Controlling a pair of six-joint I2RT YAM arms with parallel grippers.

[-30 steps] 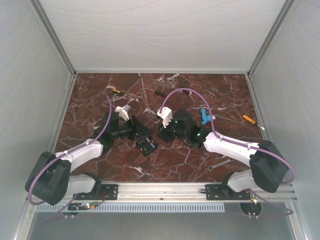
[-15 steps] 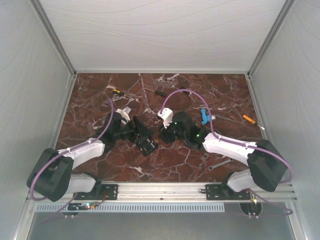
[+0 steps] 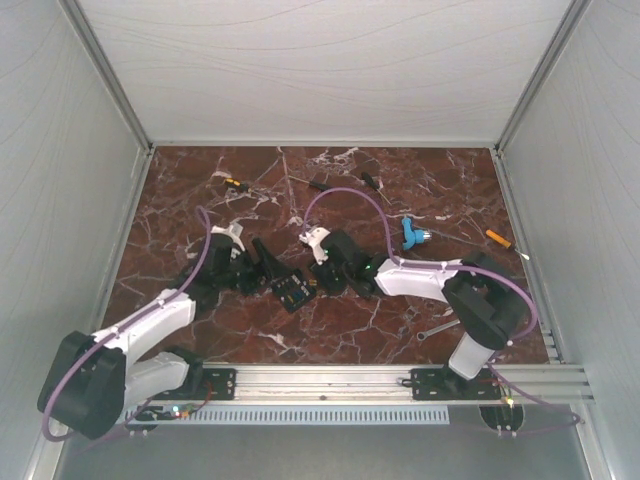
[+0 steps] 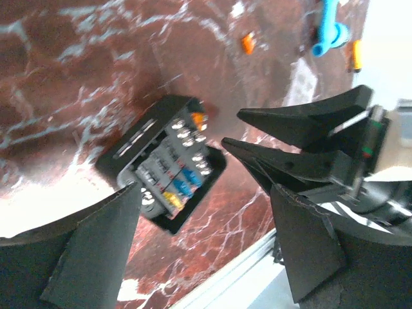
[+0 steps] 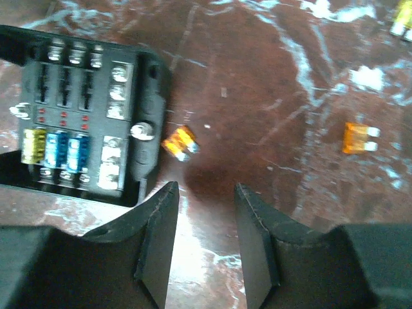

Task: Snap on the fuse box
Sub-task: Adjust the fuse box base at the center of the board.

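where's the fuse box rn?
Top view: the fuse box sits just left of centre, between the left gripper and the right gripper. Right wrist view shows a loose orange fuse just beside it.

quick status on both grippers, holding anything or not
left gripper: open wide, holding nothing
right gripper: open with a narrow gap between the fingers, holding nothing

Nothing here can be read: no words, numbers or brand marks on anything in sight. The fuse box (image 5: 84, 116), at about nine o'clock in the right wrist view, has pale patches and small red dots on its face, but they are too blurred to make out as characters.
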